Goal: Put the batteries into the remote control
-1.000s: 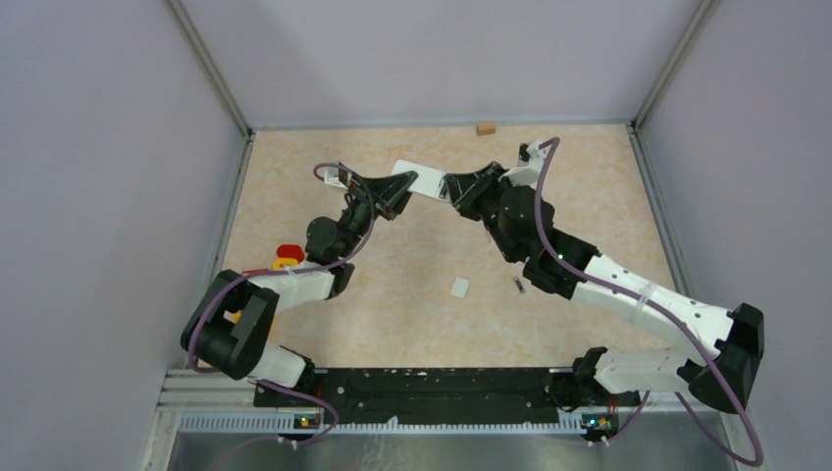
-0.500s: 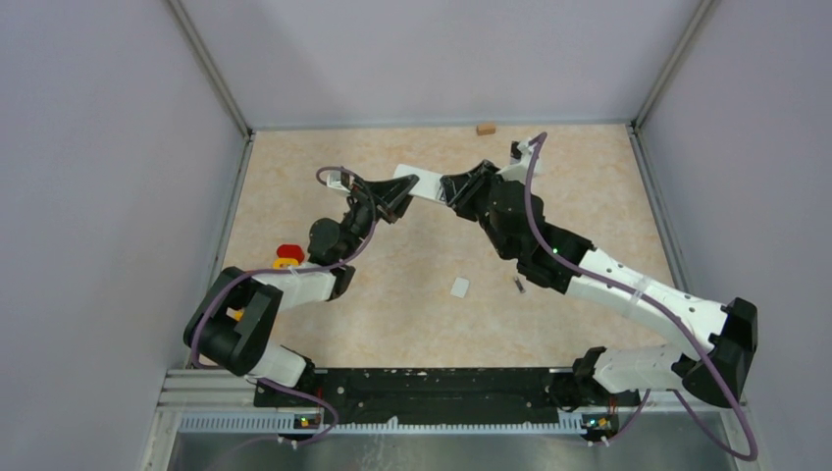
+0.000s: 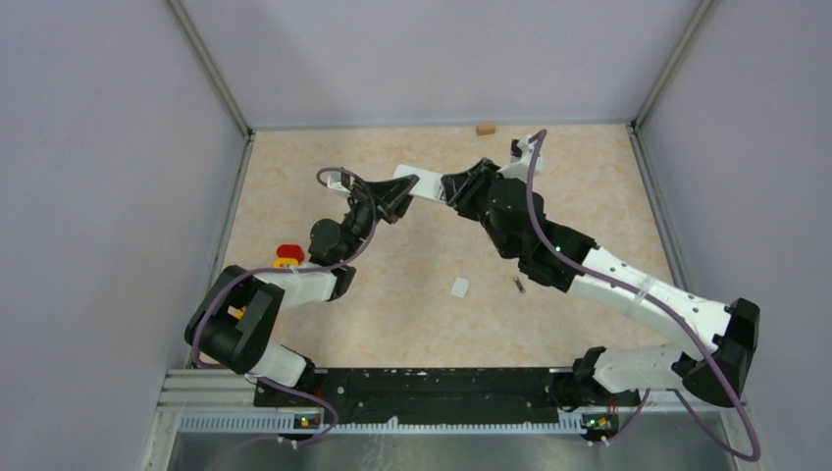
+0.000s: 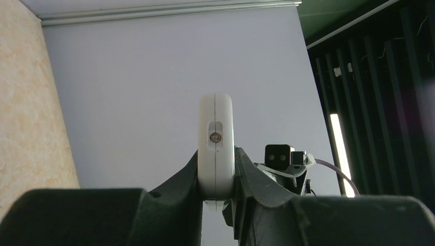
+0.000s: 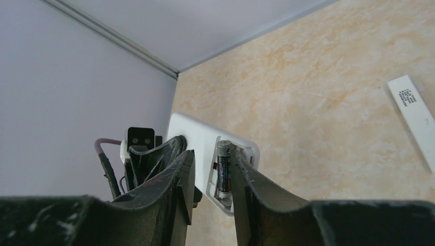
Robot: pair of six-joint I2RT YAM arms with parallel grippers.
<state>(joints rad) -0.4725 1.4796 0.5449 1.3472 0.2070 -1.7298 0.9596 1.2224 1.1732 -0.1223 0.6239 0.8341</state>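
Held off the tabletop (image 3: 392,294), the white remote control (image 4: 216,128) sits edge-on in the left tool (image 4: 216,174), whose fingers are closed tight against its two faces. At the remote's open compartment, the right tool (image 5: 213,174) stands narrowly parted around a battery (image 5: 223,169) lying in the slot; whether it actually grips the cell cannot be told. Nearer the arm bases than the remote, a loose battery (image 3: 517,285) and a small white panel (image 3: 459,287) lie on the tabletop.
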